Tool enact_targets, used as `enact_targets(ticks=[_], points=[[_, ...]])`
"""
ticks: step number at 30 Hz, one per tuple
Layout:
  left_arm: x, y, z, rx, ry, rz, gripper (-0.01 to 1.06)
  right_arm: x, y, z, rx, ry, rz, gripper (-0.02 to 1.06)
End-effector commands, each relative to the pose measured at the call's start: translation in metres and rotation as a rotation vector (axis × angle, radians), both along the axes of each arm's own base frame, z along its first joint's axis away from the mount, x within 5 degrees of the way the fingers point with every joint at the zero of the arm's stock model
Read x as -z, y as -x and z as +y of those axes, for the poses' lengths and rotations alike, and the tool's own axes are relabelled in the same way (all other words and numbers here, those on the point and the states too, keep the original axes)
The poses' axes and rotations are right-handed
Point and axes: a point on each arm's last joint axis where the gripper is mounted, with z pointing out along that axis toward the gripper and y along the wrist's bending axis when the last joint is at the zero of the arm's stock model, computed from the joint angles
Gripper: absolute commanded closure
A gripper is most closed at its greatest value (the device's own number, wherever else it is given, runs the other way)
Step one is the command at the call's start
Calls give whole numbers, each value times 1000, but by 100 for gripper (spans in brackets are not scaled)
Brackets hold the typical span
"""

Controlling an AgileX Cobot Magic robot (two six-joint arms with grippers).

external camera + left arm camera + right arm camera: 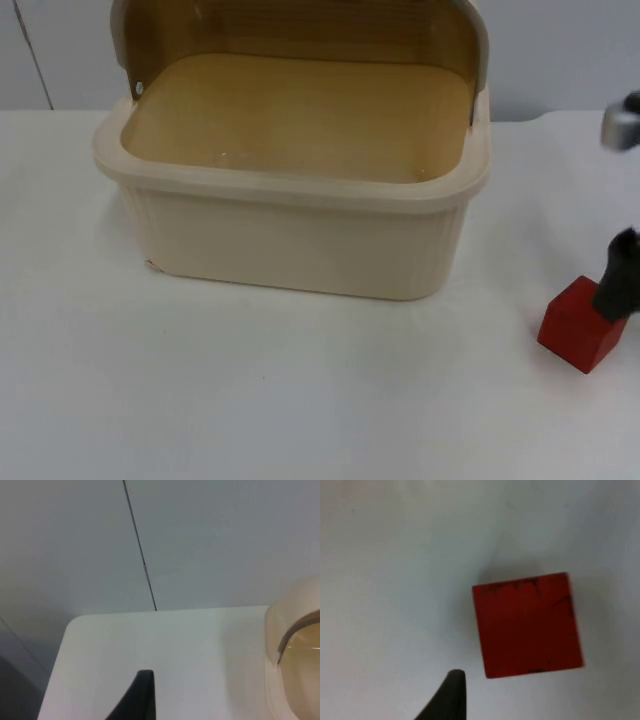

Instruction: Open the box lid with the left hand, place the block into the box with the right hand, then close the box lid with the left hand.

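On the white table (300,400), a cream box (300,240) stands with its lid (300,25) raised.
Right gripper (618,290) hovers just over the red block (580,325), well right of the box; left gripper (142,695) waits beside the box. Both claws are open.

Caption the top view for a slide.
Box lid open; right gripper at red block on the table.

Even, soft overhead light — faint shadows under the box (300,200) and beside the block (527,625), whose edges look blurred.
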Motion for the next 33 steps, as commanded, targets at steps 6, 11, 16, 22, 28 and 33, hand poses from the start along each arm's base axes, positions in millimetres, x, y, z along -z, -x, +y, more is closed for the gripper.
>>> enact_targets(ticks=[6,11,16,22,28,33], points=[[1,1,4,-24,-44,12,0,10,-6,7,-55,-33,-39,-1],[2,1,5,-27,-51,15,0,23,-8,8,-81,-21,-21,-1],[2,1,5,-28,-49,14,0,40,-9,8,-82,-9,23,-1],[2,1,5,-31,-43,14,0,51,-10,9,-67,-19,38,1],[2,1,5,-33,-41,15,0,51,-11,9,-67,-20,30,36],[2,1,5,-33,-41,15,0,50,-12,10,-33,-39,24,90]])
